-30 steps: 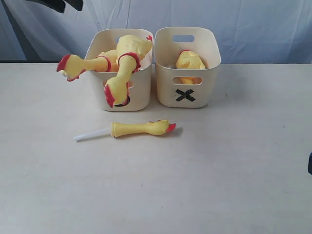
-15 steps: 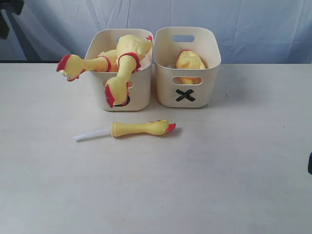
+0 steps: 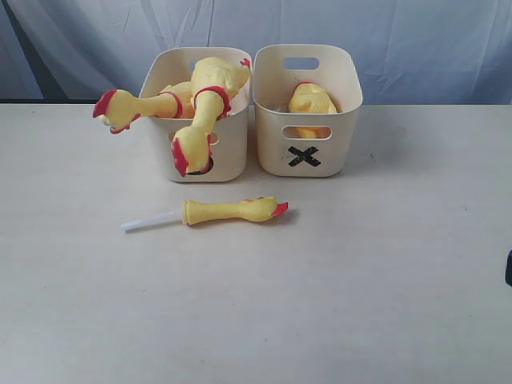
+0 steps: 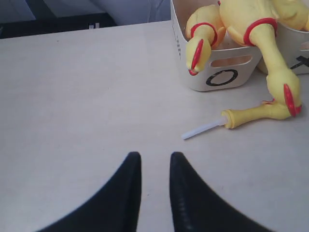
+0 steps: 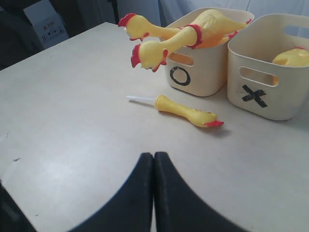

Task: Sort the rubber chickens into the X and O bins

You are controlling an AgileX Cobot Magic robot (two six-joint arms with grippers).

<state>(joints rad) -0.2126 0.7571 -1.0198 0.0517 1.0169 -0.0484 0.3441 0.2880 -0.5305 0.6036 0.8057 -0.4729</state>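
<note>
Two cream bins stand side by side at the back of the table. The O bin [image 3: 228,152] holds two large rubber chickens [image 3: 210,100] whose necks and heads hang over its front and left rim. Inside the X bin [image 3: 344,96] sits one small chicken [image 3: 312,100]. A slim chicken with a white stick [image 3: 232,210] lies on the table in front of the bins. My left gripper [image 4: 154,157] is open above bare table, well away from the slim chicken [image 4: 256,113]. The right gripper [image 5: 153,157] is shut and empty, some way short of the slim chicken [image 5: 186,112]. Neither gripper shows in the exterior view.
A pale blue cloth [image 3: 416,40] hangs behind the beige table [image 3: 320,304]. A dark bit of the right arm [image 3: 509,268] shows at the exterior view's right edge. Off the table's far left side stands a grey box [image 5: 46,21].
The dark left arm that showed at the top left of the exterior view has drawn out of that view. The chickens and bins have not moved.
</note>
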